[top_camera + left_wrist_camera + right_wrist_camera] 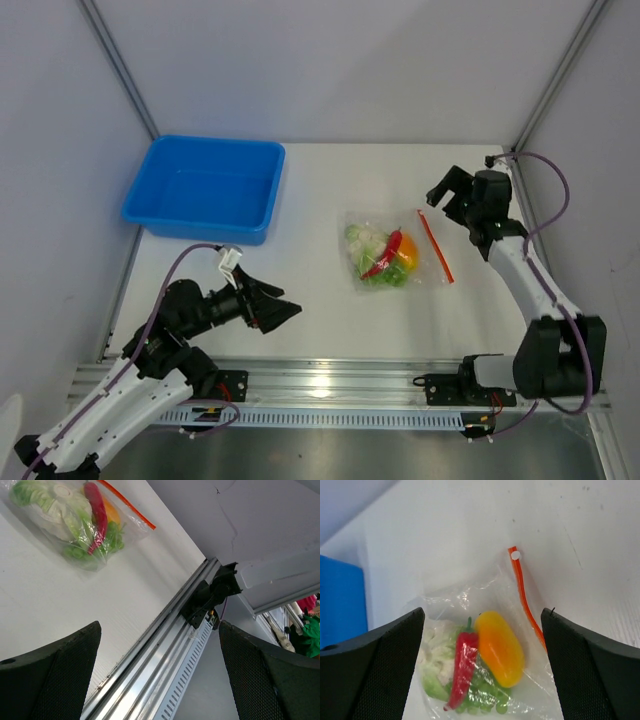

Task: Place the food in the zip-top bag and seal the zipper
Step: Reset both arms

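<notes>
Right of centre on the counter [310,200], closer to the right edge than the left: bag [425,264] lying flat with the food in it. I see cauliflower [437,660], chili [462,665], yellow-orange piece [500,647] and grapes [485,695], and nothing loose outside it.

Zipper [524,597] runs along the bag's side facing the right edge. It has a white dot [515,555] at its far end. Can't tell from any view whether the strip is pressed shut.

Right jaws: spread wide, empty, up off the counter toward the far-right corner, just past the zipper's far end. Left jaws: also spread, empty, toward the near-left corner, pointed at the bag but well apart from it. Blue bin [195,228] sits at the far-left corner and isn't involved.

My read: loading is done and sealing is the step.
- Bring the right jaws down square across one end of the strip, pinch only the strip, then run its whole length.
- The bag is floppy and will likely skid or bunch, so have the left jaws pin the opposite end or a clear corner first.
- Keep the food pushed away from the mouth, since the yellow-orange piece sits near the strip.
- Use light pressure, or the bag drags along.
</notes>
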Robot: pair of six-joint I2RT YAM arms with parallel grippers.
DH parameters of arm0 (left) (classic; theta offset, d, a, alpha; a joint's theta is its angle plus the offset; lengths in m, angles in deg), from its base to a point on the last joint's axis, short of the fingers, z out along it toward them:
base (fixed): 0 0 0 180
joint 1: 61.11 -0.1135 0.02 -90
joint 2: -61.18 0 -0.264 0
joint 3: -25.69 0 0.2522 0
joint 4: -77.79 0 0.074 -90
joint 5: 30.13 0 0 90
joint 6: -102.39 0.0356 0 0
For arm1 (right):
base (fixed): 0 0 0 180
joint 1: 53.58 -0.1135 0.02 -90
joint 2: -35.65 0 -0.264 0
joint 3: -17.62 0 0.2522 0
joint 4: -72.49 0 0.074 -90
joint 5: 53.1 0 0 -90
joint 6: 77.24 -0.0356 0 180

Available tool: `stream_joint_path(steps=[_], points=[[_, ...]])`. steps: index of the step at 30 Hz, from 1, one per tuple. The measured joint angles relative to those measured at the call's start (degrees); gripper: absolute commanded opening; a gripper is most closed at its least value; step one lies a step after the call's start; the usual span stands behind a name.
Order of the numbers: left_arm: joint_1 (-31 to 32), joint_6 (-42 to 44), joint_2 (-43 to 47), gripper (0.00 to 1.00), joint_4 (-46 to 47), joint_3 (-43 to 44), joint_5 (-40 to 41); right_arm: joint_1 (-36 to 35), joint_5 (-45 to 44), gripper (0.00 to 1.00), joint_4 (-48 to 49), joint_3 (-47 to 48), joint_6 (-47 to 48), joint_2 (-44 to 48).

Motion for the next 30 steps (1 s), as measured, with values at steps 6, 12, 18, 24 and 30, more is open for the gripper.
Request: stream_joint_path(steps=[6,12,18,24,30], points=[[-1.5,-1.7,-9.3,1.00,5.0,0.0,1.0,-0.6,3.1,0.99,-4.5,-12.2,-0.3,21.3],[-3.8,-5.1,-20.7,0.99,13.6,-0.2,0.0,-7.4,2.8,1.00,-13.4,-23.9,-3.9,36.4],[-4.3,-7.4,-19.8,1.00,23.4,-5.0,0.1,-15.5,1.9,0.99,-16.8,-28.9,-6.3,47.4],[-4.4,-10.7,-3.5,0.99,36.2,-20.6,-0.4,-23.7,3.6,0.99,-16.1,-40.0,-9.7,65.3],[-4.5,-15.1,11.8,1.00,45.7,-25.2,-2.2,-28.3,-0.1,0.99,-17.7,-43.1,-12.8,74.7]])
